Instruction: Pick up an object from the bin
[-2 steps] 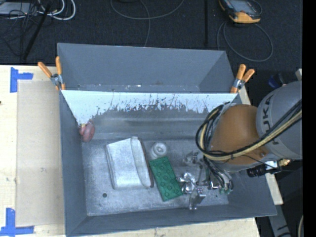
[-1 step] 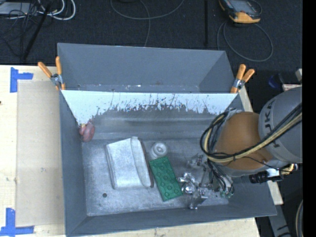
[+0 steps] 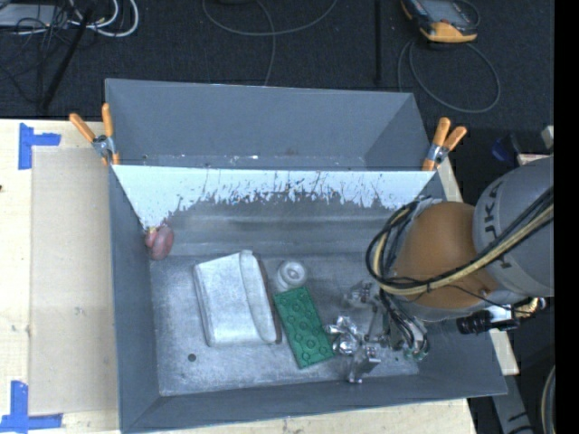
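Note:
My gripper (image 3: pixel 355 344) is low in the bin's front right part, its metal fingers pointing left and spread, with nothing between them. Just left of the fingertips lies a green flat toy brick plate (image 3: pixel 303 326), slanted, its near end close to the fingers. A small round white and grey cap (image 3: pixel 290 273) sits right behind the plate's far end. A folded white cloth-like pad (image 3: pixel 233 297) lies left of the green plate, touching it or nearly so.
A small pink lump (image 3: pixel 160 240) rests against the left wall at the back. The arm with its orange cover and black cables fills the bin's right side. Bare floor shows along the front left and behind the pad.

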Available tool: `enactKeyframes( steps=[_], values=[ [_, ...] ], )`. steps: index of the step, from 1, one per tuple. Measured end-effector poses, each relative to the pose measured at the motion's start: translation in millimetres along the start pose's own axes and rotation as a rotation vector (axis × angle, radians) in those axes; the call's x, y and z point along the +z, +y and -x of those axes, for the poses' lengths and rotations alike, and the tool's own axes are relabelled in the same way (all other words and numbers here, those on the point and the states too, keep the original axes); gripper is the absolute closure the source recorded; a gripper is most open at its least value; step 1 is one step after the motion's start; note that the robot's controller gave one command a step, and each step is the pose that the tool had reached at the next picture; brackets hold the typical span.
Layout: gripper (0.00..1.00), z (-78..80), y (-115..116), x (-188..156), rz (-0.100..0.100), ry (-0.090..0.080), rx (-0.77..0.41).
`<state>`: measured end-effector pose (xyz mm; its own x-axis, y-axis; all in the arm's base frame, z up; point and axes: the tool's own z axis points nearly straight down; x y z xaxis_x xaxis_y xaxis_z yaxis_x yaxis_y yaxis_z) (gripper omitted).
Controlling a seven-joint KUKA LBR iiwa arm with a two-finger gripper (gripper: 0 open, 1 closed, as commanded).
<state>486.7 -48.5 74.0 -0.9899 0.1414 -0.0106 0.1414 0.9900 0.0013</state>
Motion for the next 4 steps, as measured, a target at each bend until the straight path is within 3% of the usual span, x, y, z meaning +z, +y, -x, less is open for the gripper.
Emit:
enactKeyframes(
  steps=[1,2,4],
  values=[
    [1.0,2.0,-0.2,-2.2,-0.001,-0.006,-0.001],
    [1.0,3.1,-0.2,-40.0,-0.001,0.008,-0.007],
    [1.0,5.8,-0.4,-112.8,-0.001,0.007,-0.015]
  ],
)
